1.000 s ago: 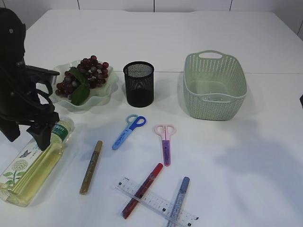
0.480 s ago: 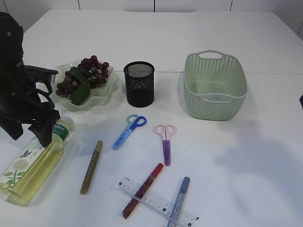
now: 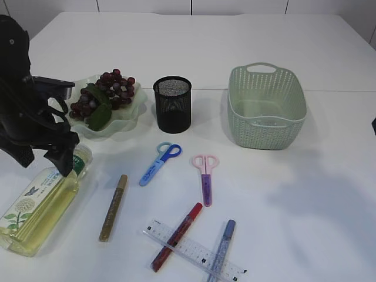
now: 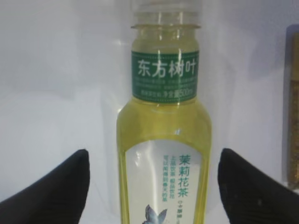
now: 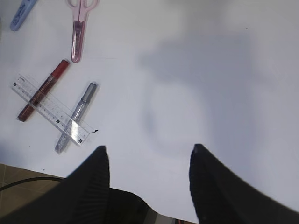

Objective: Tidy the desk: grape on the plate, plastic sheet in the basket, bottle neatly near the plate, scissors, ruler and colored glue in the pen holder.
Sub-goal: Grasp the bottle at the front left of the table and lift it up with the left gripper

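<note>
Outwardly, in the exterior view, the white worktop (image 3: 235,47) filled the frame. At the left edge the black left hand (image 3: 50,158) hung over the neck of the bottle (image 3: 41,205), which lay on its side at lower left, cap end toward the plate (image 3: 126,120). That pale green plate, upper left of centre, carried the grape (image 3: 108,88) bunch with green leaves. Just right of it stood the black mesh pen holder (image 3: 173,104), upright, and further right the green basket (image 3: 267,108). Mid-frame lay the blue scissors (image 3: 158,163) and the pink scissors (image 3: 205,176), apart from each other. Below them were a gold glue stick (image 3: 113,207), a red glue stick (image 3: 176,236) and a silver-blue glue stick (image 3: 221,249); the clear ruler (image 3: 194,251) lay across the last two.

In the left wrist view, the bottle (image 4: 163,140) ran up the middle, yellow liquid under a green neck band. The two dark fingers (image 4: 51,191) of the left hand (image 4: 154,186) stood spread at either side of it, with white worktop showing between each and the bottle. The gold stick (image 4: 293,112) showed at the right edge.

In the right wrist view, the right hand (image 5: 148,182) was spread at the bottom of the frame with nothing between its fingers (image 5: 88,182), above bare worktop. At upper left lay the pink scissors (image 5: 79,28), with the ruler (image 5: 50,109) over the red stick (image 5: 43,89) and silver stick (image 5: 74,117).
</note>
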### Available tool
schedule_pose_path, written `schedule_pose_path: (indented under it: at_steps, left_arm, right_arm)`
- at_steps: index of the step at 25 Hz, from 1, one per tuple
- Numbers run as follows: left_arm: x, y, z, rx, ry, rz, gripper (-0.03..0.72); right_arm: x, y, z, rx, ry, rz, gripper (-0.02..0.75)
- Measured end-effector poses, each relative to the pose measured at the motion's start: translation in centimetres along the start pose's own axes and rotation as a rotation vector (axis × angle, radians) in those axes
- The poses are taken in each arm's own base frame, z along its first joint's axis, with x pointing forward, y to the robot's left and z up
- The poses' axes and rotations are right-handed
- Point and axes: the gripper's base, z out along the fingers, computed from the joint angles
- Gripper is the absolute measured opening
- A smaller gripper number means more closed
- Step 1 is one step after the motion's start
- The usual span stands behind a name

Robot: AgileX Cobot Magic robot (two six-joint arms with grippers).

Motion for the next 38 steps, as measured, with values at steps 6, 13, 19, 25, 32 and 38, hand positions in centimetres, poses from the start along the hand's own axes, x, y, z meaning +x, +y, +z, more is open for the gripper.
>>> schedule_pose_path:
  at_steps: [6,13,19,25,32,38]
  left_arm:
    - [-0.1,-0.3,0.0,0.032,-0.01,-0.019,0.655]
    - [-0.1,-0.3,0.4,0.032,0.003,-0.018,0.649]
    - [-0.2,-0.4,2.6,0.034,0.067,-0.02,0.647]
    - [-0.2,-0.4,3.3,0.033,0.085,-0.02,0.638]
    - [-0.2,-0.4,3.4,0.033,0.089,-0.016,0.617]
    - [-0.1,-0.5,5.4,0.032,0.156,-0.004,0.601]
  right_arm:
    - [0.0,0.0,0.0,0.0,0.0,0.0,0.437]
    - [0.0,0.0,0.0,0.0,0.0,0.0,0.437]
    - [0.0,0.1,0.0,-0.006,0.001,0.002,0.437]
    - [0.0,0.1,0.0,-0.015,0.001,0.005,0.437]
    - [0.0,0.1,0.0,-0.015,0.001,0.005,0.437]
    - [0.0,0.1,0.0,-0.015,0.001,0.005,0.437]
